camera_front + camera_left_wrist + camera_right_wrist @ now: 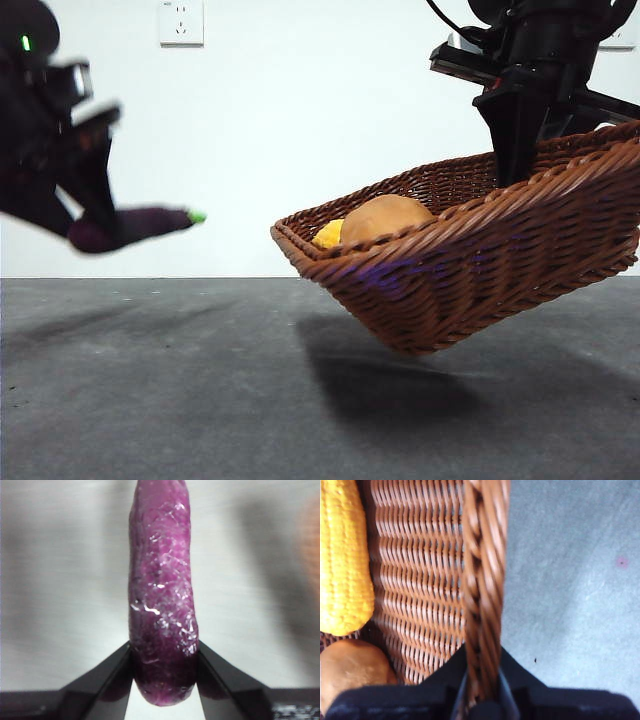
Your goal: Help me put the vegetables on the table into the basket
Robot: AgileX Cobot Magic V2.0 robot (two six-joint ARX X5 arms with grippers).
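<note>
My left gripper (164, 672) is shut on the purple eggplant (161, 590), holding it in the air at the far left of the front view, where the eggplant (135, 226) points its green tip toward the basket. The brown wicker basket (500, 250) hangs tilted above the table (200, 380), with my right gripper (482, 680) shut on its braided rim (482, 580); that gripper (515, 150) comes down from the top right. Inside lie the tan potato (385, 218) and a yellow lumpy piece (328, 234), seen close as a yellow cob (342, 555) beside the potato (350, 667).
A white wall with a socket (181, 22) stands behind the table. The basket casts a shadow (390, 380) on the dark grey surface below it.
</note>
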